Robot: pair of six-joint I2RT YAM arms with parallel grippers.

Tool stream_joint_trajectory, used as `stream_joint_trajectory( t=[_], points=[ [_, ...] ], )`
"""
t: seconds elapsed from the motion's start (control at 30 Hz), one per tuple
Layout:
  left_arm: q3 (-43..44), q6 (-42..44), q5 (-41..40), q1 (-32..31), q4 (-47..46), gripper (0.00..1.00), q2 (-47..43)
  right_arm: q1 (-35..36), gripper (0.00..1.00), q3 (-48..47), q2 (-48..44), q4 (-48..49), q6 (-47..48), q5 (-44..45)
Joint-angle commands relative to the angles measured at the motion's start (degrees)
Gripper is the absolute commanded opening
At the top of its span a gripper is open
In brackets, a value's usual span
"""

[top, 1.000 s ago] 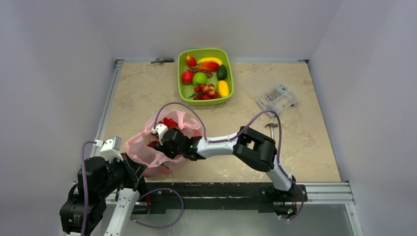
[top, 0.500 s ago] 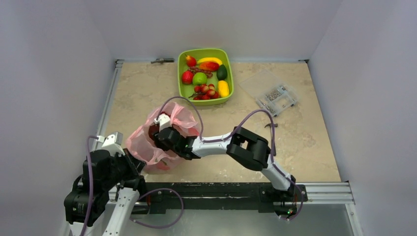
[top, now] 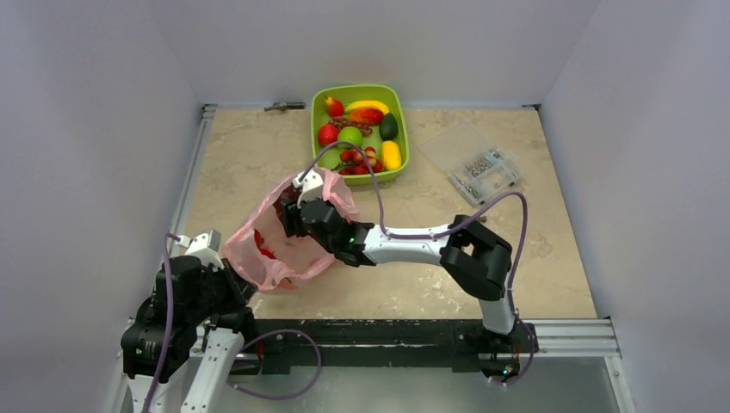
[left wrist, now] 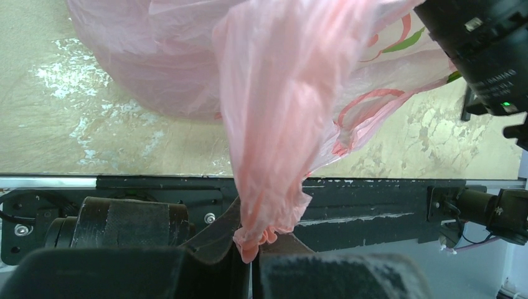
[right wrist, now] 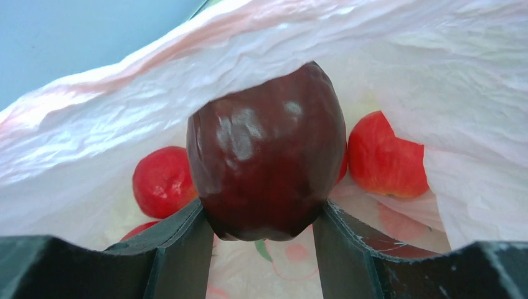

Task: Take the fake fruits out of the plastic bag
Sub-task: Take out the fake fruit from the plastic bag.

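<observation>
The pink plastic bag (top: 297, 254) lies at the table's front left. My left gripper (left wrist: 249, 246) is shut on a bunched edge of the bag (left wrist: 280, 124); in the top view it sits at the bag's near-left corner (top: 225, 280). My right gripper (right wrist: 261, 233) is shut on a dark red fake apple (right wrist: 268, 156) inside the bag's mouth; in the top view it is at the bag's far rim (top: 293, 211). Red fake fruits lie deeper in the bag, one left (right wrist: 163, 180), one right (right wrist: 383, 156). Red fruits (top: 261, 245) are printed on the bag.
A lime-green tray (top: 317, 129) at the back middle holds several fruits, a banana (top: 368, 105) and an avocado (top: 388, 126). A clear plastic box (top: 480, 163) with small parts lies at the back right. A small hammer (top: 476, 219) lies by the right arm.
My right gripper has risen and moved toward the back, lifting the dark red apple up to the bag's far rim. The bag has stretched that way. My left gripper keeps its hold.
</observation>
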State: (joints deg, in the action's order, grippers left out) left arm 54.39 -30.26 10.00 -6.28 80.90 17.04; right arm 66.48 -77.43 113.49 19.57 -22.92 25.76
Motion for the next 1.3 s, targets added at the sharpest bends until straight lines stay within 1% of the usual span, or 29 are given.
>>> stream_joint_trajectory(
  t=[0.0,0.07,0.17,0.23,0.37,0.43,0.6,0.73,0.83,1.07,1.17,1.27],
  points=[
    [0.2,0.5,0.8,0.1,-0.4,0.00,-0.4,0.6,0.00,2.9,-5.3,1.2,0.1,-2.4],
    [0.4,0.1,0.5,0.1,-0.8,0.00,-0.7,0.6,0.00,2.5,-6.1,-1.3,-0.1,-4.5],
    [1.3,-0.9,0.3,0.1,-2.3,0.00,-1.5,0.7,0.00,2.3,-7.1,-4.0,0.3,-10.1],
    [1.5,-1.4,0.4,0.1,-3.8,0.00,-2.2,0.7,0.00,3.8,-8.5,-4.6,0.0,-12.2],
    [-2.0,-2.2,-0.8,0.1,-7.5,0.00,-4.2,0.7,0.00,6.2,-11.5,-7.8,0.5,-16.0],
    [-4.6,-3.3,-0.3,0.1,-8.5,0.00,-4.9,0.8,0.00,7.7,-13.9,-8.7,0.9,-16.8],
    [-4.6,-1.8,0.0,0.1,-7.7,0.00,-4.7,0.8,0.00,8.8,-20.3,-12.8,1.2,-18.2],
    [-4.9,-1.4,0.4,0.1,-7.8,0.00,-5.2,0.8,0.00,6.7,-23.4,-15.2,1.2,-20.3],
    [-5.1,-1.4,0.7,0.1,-8.1,0.00,-5.8,0.8,0.00,3.1,-24.1,-16.6,1.8,-22.3],
    [-5.3,-0.8,1.8,0.1,-8.2,0.00,-5.6,0.2,0.00,-7.2,-23.4,-20.2,5.6,-18.3],
    [-5.4,-0.4,2.4,0.1,-8.5,0.00,-5.5,-2.8,0.00,-11.0,-23.0,-22.9,3.7,-19.3],
    [-5.5,0.2,3.7,0.1,-8.5,0.00,-5.0,-8.1,0.00,-13.1,-22.4,-23.4,1.2,-22.1]
  ],
)
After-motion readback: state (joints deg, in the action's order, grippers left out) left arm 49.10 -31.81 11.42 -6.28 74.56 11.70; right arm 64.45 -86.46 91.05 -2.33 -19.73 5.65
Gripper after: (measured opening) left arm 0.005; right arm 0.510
